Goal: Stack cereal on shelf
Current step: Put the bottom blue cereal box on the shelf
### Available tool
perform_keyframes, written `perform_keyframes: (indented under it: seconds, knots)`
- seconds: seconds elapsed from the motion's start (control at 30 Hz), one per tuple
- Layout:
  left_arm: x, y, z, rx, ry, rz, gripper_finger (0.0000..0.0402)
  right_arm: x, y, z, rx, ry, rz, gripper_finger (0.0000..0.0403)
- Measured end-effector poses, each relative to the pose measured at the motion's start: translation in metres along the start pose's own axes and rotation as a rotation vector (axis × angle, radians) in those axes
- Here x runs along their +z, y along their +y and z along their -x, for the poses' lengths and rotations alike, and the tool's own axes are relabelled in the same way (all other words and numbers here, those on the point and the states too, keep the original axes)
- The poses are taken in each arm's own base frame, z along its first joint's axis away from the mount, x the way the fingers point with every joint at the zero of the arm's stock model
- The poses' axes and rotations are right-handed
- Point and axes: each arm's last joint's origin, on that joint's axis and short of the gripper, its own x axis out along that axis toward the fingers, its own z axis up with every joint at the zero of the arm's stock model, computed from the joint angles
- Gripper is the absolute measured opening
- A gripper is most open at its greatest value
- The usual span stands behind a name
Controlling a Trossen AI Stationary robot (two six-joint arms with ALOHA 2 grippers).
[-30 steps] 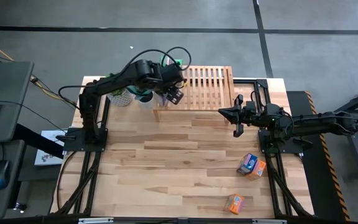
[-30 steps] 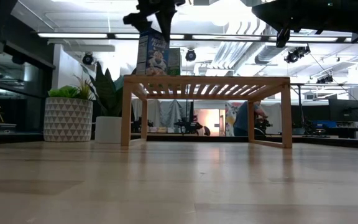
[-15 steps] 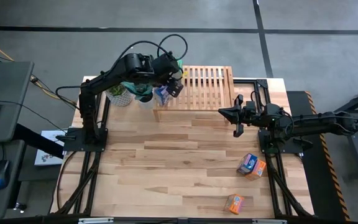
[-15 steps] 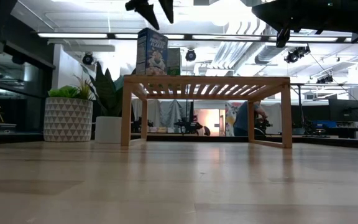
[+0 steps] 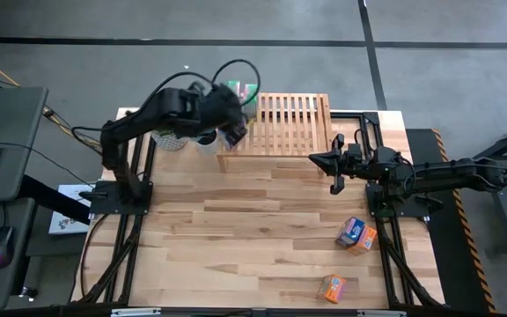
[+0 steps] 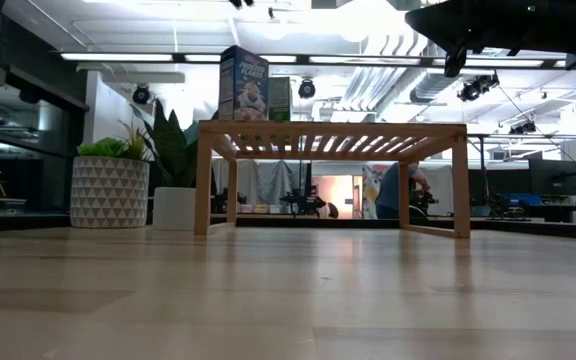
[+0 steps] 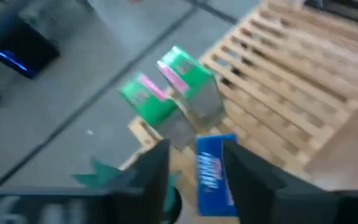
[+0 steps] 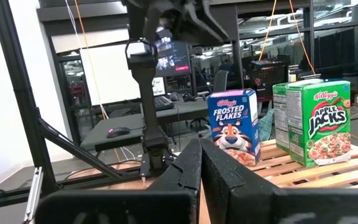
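Left gripper (image 7: pixel 194 168) above the shelf's (image 5: pixel 293 123) left end, fingers apart, gripping nothing. Blue cereal box (image 8: pixel 232 126) stands there beside 2 green boxes (image 8: pixel 319 121). Right gripper (image 5: pixel 334 165) clenched, empty (parked mid-table).

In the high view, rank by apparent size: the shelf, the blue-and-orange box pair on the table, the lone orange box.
Largest to smallest:
1. shelf
2. box pair, a blue and an orange box touching
3. orange box
All are seen from straight above, so nearness hardly skews this.
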Motion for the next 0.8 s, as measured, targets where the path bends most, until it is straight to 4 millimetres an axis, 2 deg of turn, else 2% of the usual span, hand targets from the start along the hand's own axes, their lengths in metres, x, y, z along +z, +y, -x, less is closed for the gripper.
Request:
perform_keyframes:
  seconds: [0.17, 0.27, 0.37, 0.47, 0.6, 0.8]
  knots:
    - [-0.013, 0.008, 0.035, 0.04, -0.089, 0.045, 0.0016, 0.0, 0.0, 0.0, 0.0, 0.003, 0.0, 0.0]
    - [-0.025, 0.01, 0.048, 0.058, -0.122, 0.049, 0.0014, 0.0, 0.0, 0.0, -0.001, 0.004, 0.0, 0.0]
    - [-0.043, 0.006, 0.049, 0.06, -0.124, 0.024, 0.0005, 0.0, 0.0, 0.0, -0.001, 0.003, -0.002, 0.0]
    - [-0.065, 0.004, 0.042, 0.065, -0.108, 0.013, 0.0003, 0.0, 0.0, 0.0, -0.006, -0.002, -0.002, 0.0]
    - [-0.099, -0.001, 0.021, 0.065, -0.103, 0.021, 0.0001, 0.0, 0.0, 0.0, -0.01, -0.006, -0.003, 0.0]
    - [-0.148, -0.003, -0.006, -0.025, -0.171, 0.062, 0.0, 0.0, 0.0, 0.0, -0.009, -0.007, -0.003, 0.0]
